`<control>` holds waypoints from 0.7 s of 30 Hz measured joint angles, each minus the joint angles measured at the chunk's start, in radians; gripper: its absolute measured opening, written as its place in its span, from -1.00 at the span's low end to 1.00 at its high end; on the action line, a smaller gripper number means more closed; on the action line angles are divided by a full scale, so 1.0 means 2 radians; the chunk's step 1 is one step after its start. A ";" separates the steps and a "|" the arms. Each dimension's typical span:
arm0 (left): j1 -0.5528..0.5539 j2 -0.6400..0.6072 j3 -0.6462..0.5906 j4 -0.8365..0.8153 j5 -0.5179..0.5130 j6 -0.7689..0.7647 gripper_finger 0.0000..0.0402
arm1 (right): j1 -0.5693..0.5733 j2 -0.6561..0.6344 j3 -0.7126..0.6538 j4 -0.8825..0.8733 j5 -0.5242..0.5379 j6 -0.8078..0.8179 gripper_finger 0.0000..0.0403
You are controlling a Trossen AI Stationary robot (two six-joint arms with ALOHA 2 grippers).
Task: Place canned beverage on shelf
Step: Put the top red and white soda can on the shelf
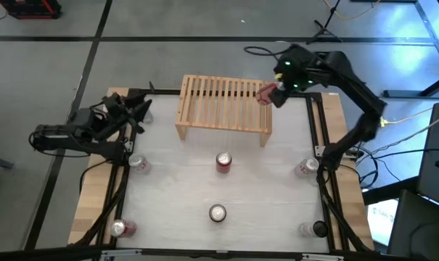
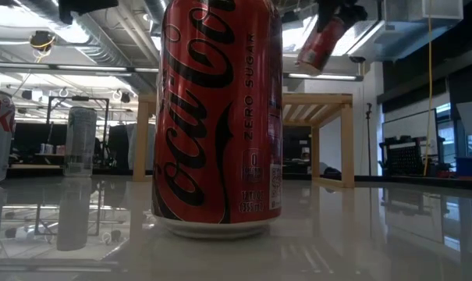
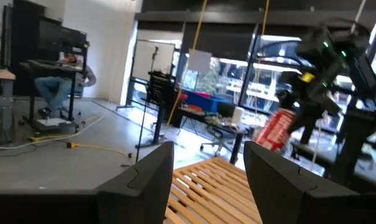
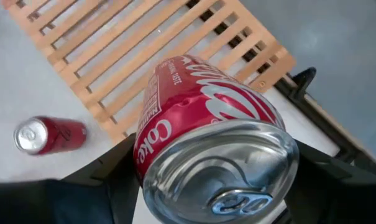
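The canned beverage (image 4: 206, 134), a glossy red cylinder with white script and a silver aluminium lid with pull tab, hangs tilted at the upper right of the high view, just above the right end of the shelf (image 1: 224, 105). The right gripper (image 1: 277, 93) pinches it between 2 dark fingers. The shelf is pale wood with a slatted top and solid legs on the smooth white worktop (image 1: 263, 196); the left gripper (image 1: 141, 109), at the left edge, holds its fingers spread around nothing.

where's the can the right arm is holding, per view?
High: held can at the shelf's right end.
Low: top, right of centre, tilted above the shelf.
Left wrist: right of centre, above the slats.
Right wrist: centre, between the fingers.
Shared landmark: the shelf.
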 joint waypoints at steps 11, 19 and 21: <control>0.000 0.030 0.001 0.000 0.069 -0.016 -0.06 | 0.002 0.076 0.038 0.005 -0.022 0.128 0.42; 0.000 0.030 0.001 -0.006 0.085 -0.009 -0.06 | 0.002 0.068 0.037 0.004 -0.009 0.147 0.42; 0.000 0.030 0.001 -0.008 0.085 -0.001 -0.06 | -0.003 0.061 0.037 0.004 -0.004 0.147 0.42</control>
